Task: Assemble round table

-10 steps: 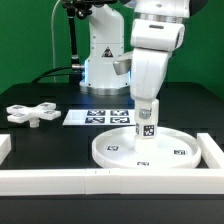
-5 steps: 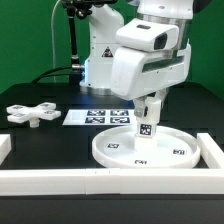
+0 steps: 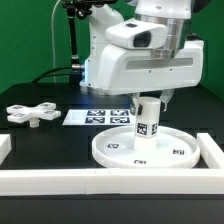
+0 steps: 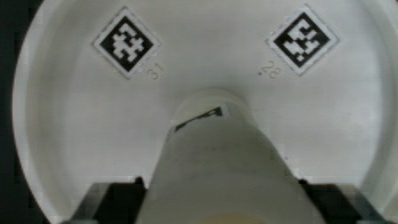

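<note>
The large white round disc (image 3: pixel 108 150) lies flat on the black table at the exterior view's right. The short cylindrical leg (image 3: pixel 146 122) stands upright on its middle, tag facing the camera. My gripper (image 3: pixel 149 101) is shut on the leg's upper part from above. In the wrist view the leg (image 4: pixel 217 150) runs down to the disc (image 4: pixel 214 40), which shows two tags, and my dark fingers (image 4: pixel 121 203) sit tight on both sides of it; the gripper (image 4: pixel 219 206) is shut on it. The cross-shaped base (image 3: pixel 30 114) lies loose at the exterior view's left.
The marker board (image 3: pixel 98 117) lies flat behind the disc, near the arm's base. White border rails run along the front (image 3: pixel 60 179) and the right side (image 3: pixel 213 150), with a short rail piece at the left edge (image 3: pixel 4 147).
My wrist has turned about the upright leg, so the hand's broad white body now faces the camera and fills more of the view. The leg and disc stay in place.
</note>
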`<state>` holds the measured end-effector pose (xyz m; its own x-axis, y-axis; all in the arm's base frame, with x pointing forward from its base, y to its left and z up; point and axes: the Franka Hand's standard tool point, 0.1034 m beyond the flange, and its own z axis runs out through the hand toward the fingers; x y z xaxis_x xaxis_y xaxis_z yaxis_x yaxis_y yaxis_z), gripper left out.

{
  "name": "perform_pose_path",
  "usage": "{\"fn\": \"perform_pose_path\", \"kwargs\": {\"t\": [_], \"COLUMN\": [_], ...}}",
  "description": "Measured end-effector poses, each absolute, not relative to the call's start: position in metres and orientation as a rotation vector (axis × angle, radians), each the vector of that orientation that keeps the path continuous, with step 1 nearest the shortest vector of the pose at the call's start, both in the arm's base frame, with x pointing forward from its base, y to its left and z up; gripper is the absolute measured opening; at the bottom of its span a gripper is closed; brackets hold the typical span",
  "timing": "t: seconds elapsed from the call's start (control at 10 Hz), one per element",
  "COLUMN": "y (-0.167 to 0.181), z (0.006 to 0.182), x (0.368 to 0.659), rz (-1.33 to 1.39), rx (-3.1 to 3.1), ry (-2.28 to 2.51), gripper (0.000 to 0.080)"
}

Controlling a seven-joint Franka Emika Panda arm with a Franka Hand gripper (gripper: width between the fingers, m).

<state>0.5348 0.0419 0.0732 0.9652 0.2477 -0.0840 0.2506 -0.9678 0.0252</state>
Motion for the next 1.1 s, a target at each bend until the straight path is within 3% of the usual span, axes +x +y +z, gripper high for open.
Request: {"fn": "perform_pose_path", "kwargs": {"t": [0.3, 1.1], "y": [0.042, 0.0433], "z": [0.0723, 0.0716], "x": [0.5332, 0.5336], "rz": [-0.116, -0.117], "rx": [3.136, 2.94], "ry": [-0.204, -1.16], "gripper": [0.0409, 0.0409]}}
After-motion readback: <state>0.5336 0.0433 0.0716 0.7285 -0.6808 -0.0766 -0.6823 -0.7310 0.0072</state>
